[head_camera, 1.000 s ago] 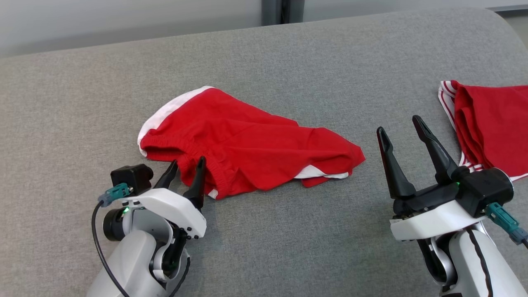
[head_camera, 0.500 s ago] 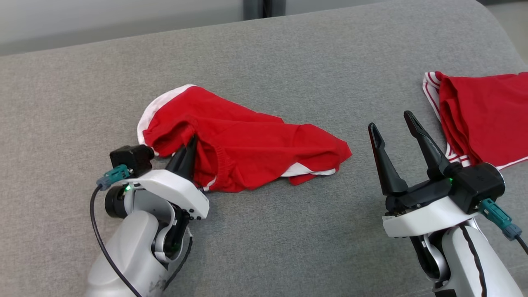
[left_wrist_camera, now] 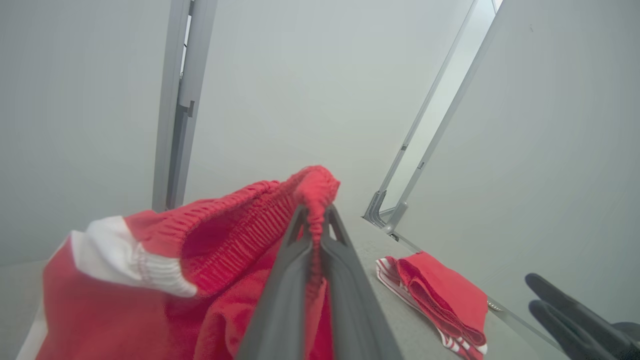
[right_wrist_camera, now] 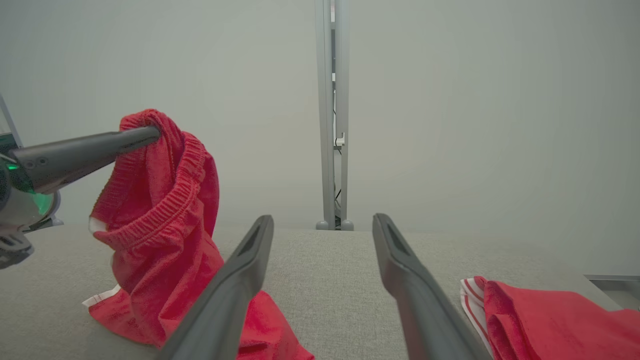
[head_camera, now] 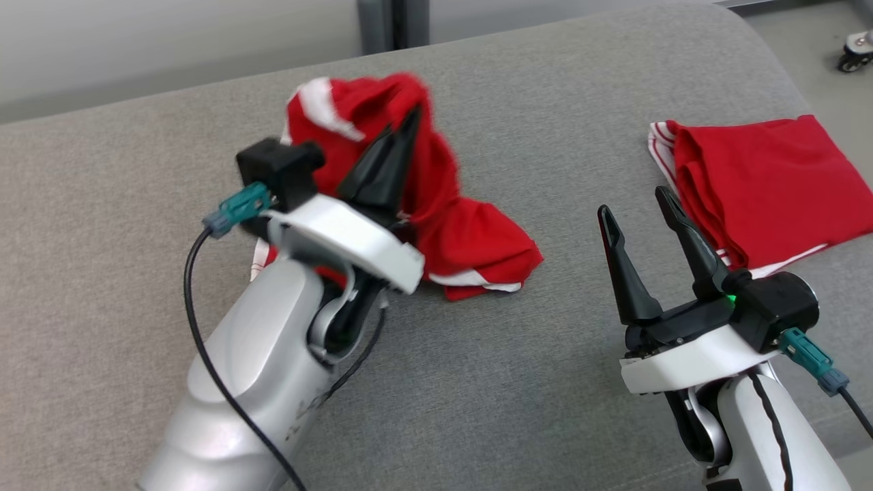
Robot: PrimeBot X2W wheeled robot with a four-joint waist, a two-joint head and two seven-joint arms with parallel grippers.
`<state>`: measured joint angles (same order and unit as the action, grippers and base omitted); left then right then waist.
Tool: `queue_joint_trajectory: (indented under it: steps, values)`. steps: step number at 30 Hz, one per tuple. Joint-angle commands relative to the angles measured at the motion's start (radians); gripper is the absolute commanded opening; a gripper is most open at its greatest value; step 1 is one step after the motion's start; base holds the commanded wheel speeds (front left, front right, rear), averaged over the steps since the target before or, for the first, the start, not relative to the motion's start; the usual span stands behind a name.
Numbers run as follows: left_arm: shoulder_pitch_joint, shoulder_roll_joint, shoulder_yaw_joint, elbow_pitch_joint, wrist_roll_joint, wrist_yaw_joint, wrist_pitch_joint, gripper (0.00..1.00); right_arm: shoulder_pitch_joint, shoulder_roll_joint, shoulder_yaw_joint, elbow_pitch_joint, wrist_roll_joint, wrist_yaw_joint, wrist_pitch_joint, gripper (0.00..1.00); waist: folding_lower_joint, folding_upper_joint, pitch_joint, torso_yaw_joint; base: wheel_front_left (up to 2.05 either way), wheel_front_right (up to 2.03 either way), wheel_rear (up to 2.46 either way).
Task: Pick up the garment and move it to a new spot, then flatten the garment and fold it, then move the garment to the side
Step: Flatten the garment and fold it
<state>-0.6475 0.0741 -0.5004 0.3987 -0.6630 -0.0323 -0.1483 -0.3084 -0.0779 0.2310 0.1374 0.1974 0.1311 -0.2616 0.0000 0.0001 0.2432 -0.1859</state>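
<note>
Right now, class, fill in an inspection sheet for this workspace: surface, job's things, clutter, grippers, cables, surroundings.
Surface: grey fabric cushion.
Job's things: red shorts, waistband raised, lower end resting on the cushion.
Clutter: folded red garment at the right.
Grippers: left gripper shut on the waistband; right gripper open, holding nothing.
Cables: black cable along the left arm.
Surroundings: pale wall, metal post, caster wheel.
</note>
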Motion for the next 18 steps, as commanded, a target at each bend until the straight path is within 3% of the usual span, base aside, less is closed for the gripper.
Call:
queue_joint_trajectory:
  steps: [1, 5, 9, 11, 16, 18]
  values:
    - [-0.024, -0.002, -0.005, -0.012, -0.012, -0.009, 0.003, 0.0, -0.005, -0.003, -0.002, 0.002, 0.004, -0.001, -0.005, 1.0, 0.0, -0.0001, -0.009, -0.012, 0.0, 0.0, 0.0]
    - [-0.111, -0.018, -0.042, -0.107, -0.113, -0.018, -0.022, 0.0, -0.011, 0.005, 0.008, 0.007, 0.004, -0.001, -0.005, 1.0, 0.0, -0.0001, -0.025, -0.042, 0.0, 0.0, 0.0]
    - [-0.189, -0.018, -0.084, -0.229, -0.258, 0.028, -0.063, 0.0, -0.007, 0.01, -0.004, 0.0, 0.004, -0.001, -0.005, 1.0, 0.0, -0.0001, -0.024, -0.046, 0.0, 0.0, 0.0]
    - [-0.188, -0.014, -0.087, -0.233, -0.27, 0.035, -0.052, 0.0, 0.001, 0.01, -0.019, -0.005, -0.001, -0.001, -0.005, 1.0, 0.0, -0.0001, -0.019, -0.033, 0.0, 0.0, 0.0]
    - [-0.092, 0.097, -0.085, -0.158, -0.3, 0.029, 0.028, 0.0, 0.008, 0.012, -0.042, -0.011, -0.007, -0.001, -0.005, 1.0, 0.0, -0.0001, -0.007, 0.009, 0.0, 0.0, 0.0]
    - [-0.054, 0.17, -0.098, -0.1, -0.279, 0.036, 0.067, 0.0, 0.006, 0.01, -0.041, -0.01, -0.01, -0.001, -0.005, 1.0, 0.0, -0.0001, -0.002, 0.025, 0.0, 0.0, 0.0]
